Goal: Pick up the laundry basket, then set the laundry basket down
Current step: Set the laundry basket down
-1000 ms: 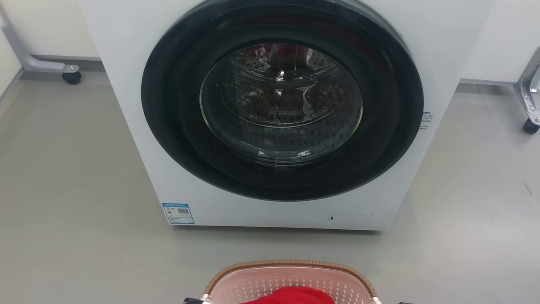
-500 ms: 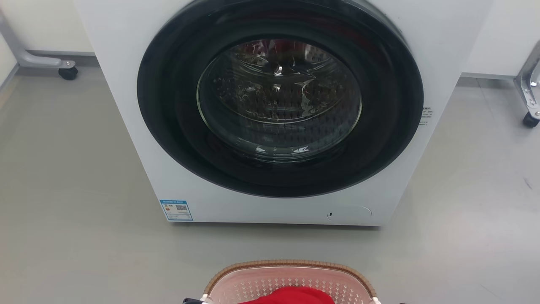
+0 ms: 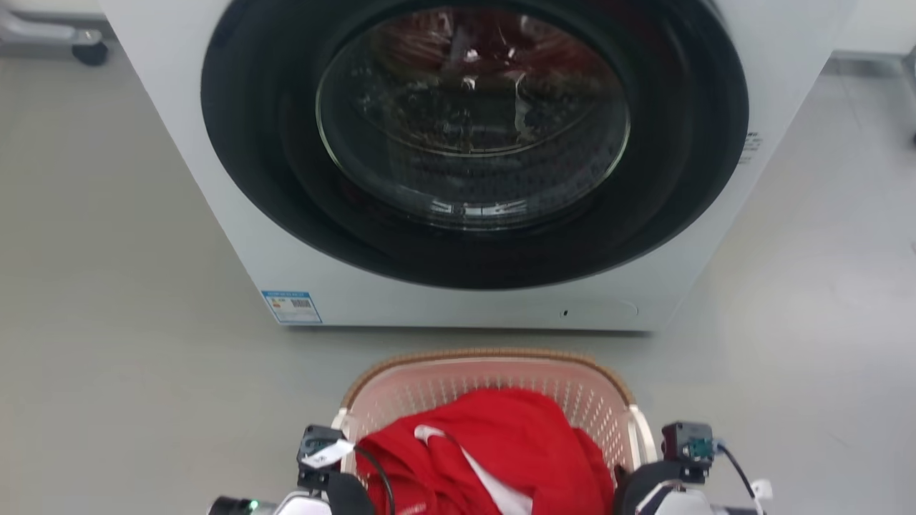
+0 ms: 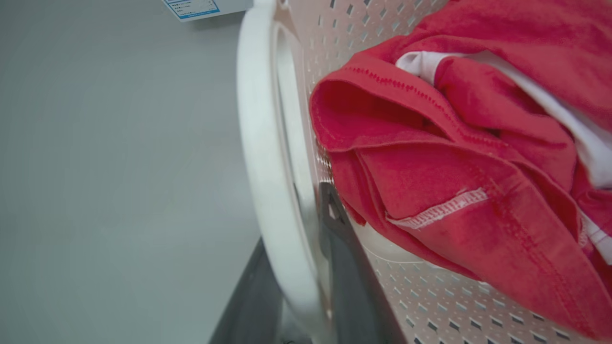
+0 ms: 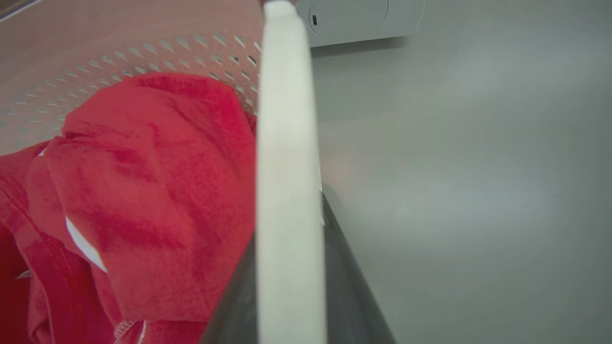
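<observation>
Red garment [image 3: 501, 443], one, heaped in the one laundry basket [image 3: 486, 355] at 6 o'clock; whether its base touches the floor is hidden. Left gripper [image 4: 296, 267] at 7 clamps the left handle [image 4: 258, 143]. Right gripper [image 5: 289, 277] at 5 clamps the right handle [image 5: 284, 143]. Two handles in all. Judgement: keep wrists level, lower together, let go only once grounded. One washing machine [image 3: 429, 311] at 12, apart.

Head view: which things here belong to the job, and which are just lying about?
Job: basket; left gripper and right gripper, both clamping its white handles.
Lying about: washer; red shirt inside the basket; caster.
</observation>
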Motion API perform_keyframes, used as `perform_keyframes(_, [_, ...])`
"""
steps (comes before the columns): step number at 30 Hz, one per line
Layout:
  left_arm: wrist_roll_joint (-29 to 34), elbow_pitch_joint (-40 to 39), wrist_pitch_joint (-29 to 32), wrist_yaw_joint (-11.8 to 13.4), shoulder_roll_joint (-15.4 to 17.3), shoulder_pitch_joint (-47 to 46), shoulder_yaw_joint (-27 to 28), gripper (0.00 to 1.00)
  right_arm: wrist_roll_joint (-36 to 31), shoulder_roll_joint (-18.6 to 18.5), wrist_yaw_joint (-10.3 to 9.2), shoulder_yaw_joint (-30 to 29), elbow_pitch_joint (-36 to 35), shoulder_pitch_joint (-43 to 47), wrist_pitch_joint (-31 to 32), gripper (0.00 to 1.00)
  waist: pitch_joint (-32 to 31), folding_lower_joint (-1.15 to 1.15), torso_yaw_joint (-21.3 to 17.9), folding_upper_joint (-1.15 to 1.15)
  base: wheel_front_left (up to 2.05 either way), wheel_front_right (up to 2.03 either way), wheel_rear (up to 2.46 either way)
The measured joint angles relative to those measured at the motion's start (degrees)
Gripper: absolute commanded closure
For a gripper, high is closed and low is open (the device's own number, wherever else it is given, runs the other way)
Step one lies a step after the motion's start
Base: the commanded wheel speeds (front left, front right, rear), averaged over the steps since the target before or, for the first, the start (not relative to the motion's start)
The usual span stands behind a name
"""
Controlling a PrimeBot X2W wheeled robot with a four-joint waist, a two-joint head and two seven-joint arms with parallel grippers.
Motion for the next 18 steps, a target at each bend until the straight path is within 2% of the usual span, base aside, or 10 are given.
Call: perform_keyframes(18, [0.0,-0.6,-1.7,0.7,0.1,-9.7,1.4,1.0,-1.4,-0.2,0.09,0.8,2.3,-11.5,-1.1,1.0,14.6,0.0,-0.1,0.0,0.0,0.0,0.0])
